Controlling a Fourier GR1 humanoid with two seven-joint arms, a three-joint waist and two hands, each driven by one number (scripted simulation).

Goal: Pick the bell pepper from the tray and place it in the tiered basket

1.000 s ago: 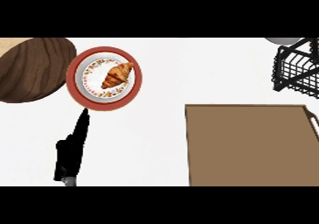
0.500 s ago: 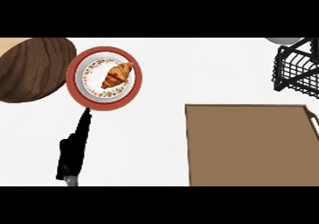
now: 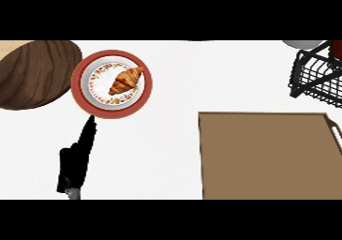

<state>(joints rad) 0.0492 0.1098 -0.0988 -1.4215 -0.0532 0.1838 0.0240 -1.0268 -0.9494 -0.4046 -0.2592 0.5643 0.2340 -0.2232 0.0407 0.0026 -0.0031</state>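
A: Left robot hand (image 3: pixel 78 161) lies on the white surface (image 3: pixel 173 84), fingers straight, pointing at the red-rimmed plate (image 3: pixel 142 91) with a croissant (image 3: pixel 125 80).

B: Right of it sits the brown tray (image 3: pixel 270 154); farther right, the black wire tiered basket (image 3: pixel 318 77) holds something red (image 3: pixel 338 48), possibly the bell pepper.

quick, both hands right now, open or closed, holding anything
Left hand: open, fingers straight, pointing toward the croissant plate, holding nothing.
Right hand: not in view, so its state cannot be told.
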